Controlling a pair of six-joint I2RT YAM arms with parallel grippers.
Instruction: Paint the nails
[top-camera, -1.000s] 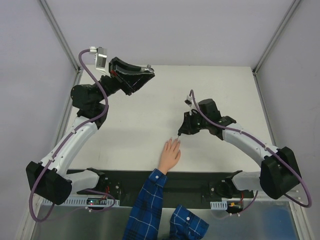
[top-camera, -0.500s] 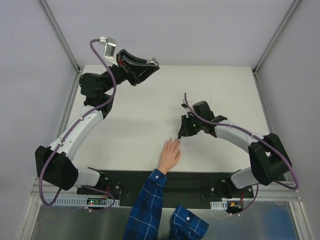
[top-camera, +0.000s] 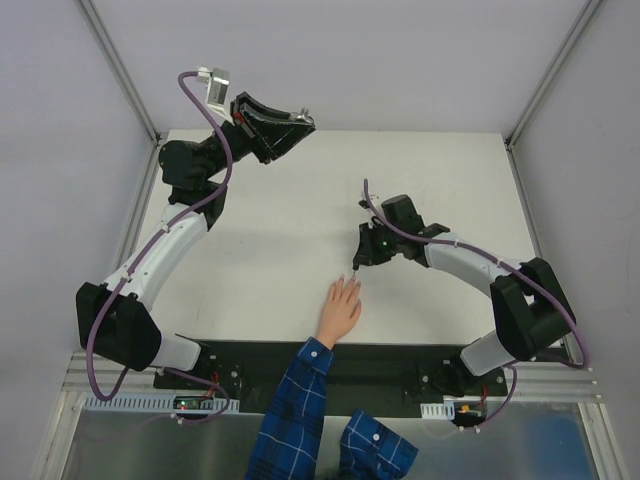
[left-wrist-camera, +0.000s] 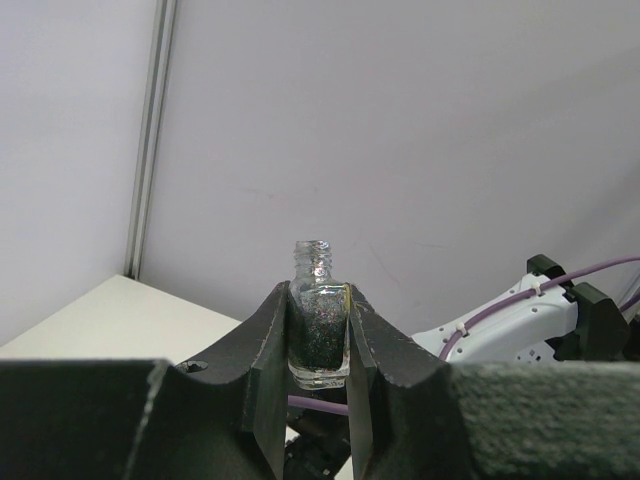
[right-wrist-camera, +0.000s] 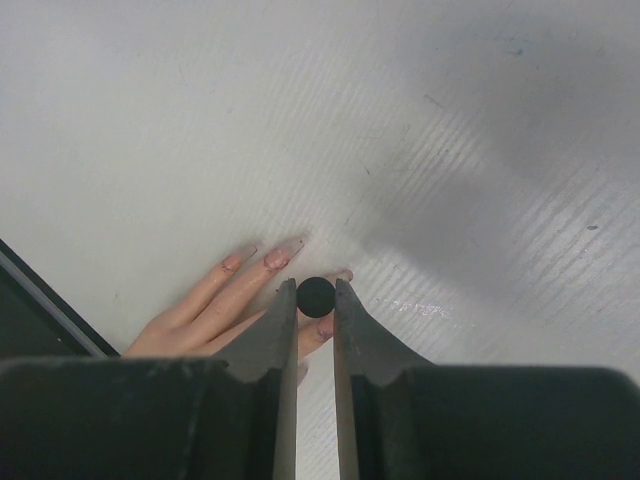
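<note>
Right gripper (right-wrist-camera: 316, 302) pinches round black brush cap (right-wrist-camera: 316, 292), left gripper (left-wrist-camera: 320, 305) clamps small open dark glass bottle (left-wrist-camera: 320, 335); stroke lightly along each pale fingernail (right-wrist-camera: 277, 258), avoiding skin

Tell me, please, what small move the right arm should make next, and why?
Probably ease the right tool down a touch: it is shut on the black brush cap, poised over the nails of the hand lying flat on the table, so a short descent should bring the brush onto one.

Left arm (top-camera: 165, 250), right arm (top-camera: 470, 265): white link shells, black joints and bases, purple cables (left-wrist-camera: 598, 268) running loose along each.
</note>
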